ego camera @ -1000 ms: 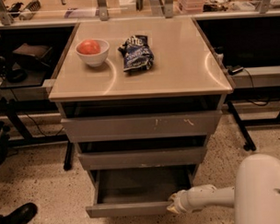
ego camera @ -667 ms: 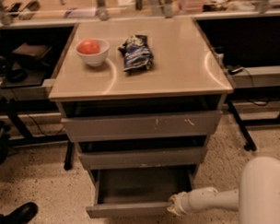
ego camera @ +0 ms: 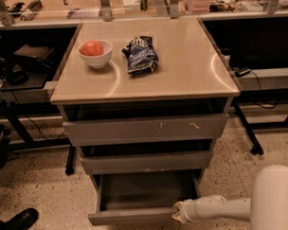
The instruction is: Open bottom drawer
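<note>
Bottom drawer [ego camera: 138,215] is standing well out, tray showing, so the job is looking nearly done, with the gripper [ego camera: 178,213] sitting at its front's right end, grip impossible to tell.

The single camera looks down from high in front of the tabletop [ego camera: 189,63], facing its front edge squarely and fairly near, with all four corners in frame. Below the front edge, the tool [ego camera: 178,213] sits at the right end of the bottom drawer [ego camera: 133,215] front.

Looks like a lab: black workbenches [ego camera: 268,77], trailing cables [ego camera: 36,126], speckled floor [ego camera: 40,187]; gripper [ego camera: 178,212] at the bottom drawer [ego camera: 131,216].
</note>
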### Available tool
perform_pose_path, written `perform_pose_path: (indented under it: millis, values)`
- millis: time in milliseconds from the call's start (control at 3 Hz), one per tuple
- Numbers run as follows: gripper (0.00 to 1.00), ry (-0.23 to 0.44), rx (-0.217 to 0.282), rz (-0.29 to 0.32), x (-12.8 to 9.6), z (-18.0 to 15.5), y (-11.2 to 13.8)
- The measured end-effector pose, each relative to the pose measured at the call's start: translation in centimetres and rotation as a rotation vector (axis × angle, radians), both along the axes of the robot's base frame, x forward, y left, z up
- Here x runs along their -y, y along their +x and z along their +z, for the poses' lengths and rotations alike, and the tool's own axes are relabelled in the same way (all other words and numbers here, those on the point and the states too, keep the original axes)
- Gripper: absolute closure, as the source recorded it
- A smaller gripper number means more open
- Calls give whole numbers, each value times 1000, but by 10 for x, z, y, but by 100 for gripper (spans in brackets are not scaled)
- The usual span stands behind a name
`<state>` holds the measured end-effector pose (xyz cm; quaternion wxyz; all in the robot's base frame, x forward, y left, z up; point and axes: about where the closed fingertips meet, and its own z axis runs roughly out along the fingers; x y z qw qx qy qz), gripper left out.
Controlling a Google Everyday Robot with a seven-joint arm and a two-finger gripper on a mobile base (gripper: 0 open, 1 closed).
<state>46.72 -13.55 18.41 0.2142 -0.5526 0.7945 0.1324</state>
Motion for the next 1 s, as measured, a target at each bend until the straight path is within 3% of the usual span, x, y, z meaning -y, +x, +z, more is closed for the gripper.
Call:
perform_pose_path:
  millis: [333, 1000]
  values:
    - [85, 11, 1, 2, 1, 2, -9]
    - [38, 11, 1, 2, 1, 3, -9]
